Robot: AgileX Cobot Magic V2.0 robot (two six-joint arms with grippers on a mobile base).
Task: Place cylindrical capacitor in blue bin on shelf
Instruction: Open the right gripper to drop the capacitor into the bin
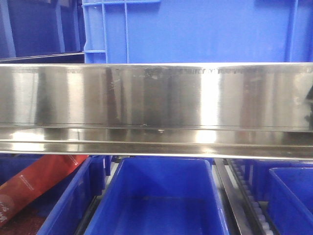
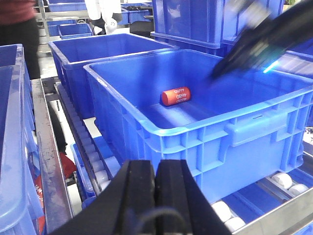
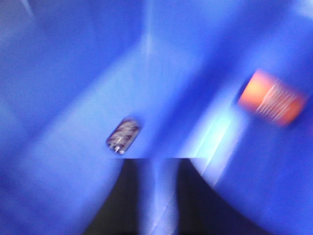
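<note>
A blue bin (image 2: 205, 127) stands on the roller track in the left wrist view. In the right wrist view a small dark cylindrical capacitor (image 3: 122, 135) with metal pins lies loose on the blue bin floor (image 3: 73, 161), just beyond my right gripper (image 3: 163, 164). That gripper is open and empty. An orange-red printed cylinder (image 3: 271, 98) also lies in the bin, and it shows in the left wrist view (image 2: 175, 96). My right arm (image 2: 259, 36) reaches into the bin from the upper right, blurred. My left gripper (image 2: 155, 169) is shut and empty, outside the bin's near wall. The steel shelf ledge (image 1: 156, 98) fills the front view.
More blue bins stand behind (image 2: 98, 49) and above the ledge (image 1: 195, 29). Below the ledge is another blue bin (image 1: 161, 196), and one at the left holds a red packet (image 1: 39, 183). White rollers (image 2: 225, 213) run under the bin. A person (image 2: 19, 29) stands at the far left.
</note>
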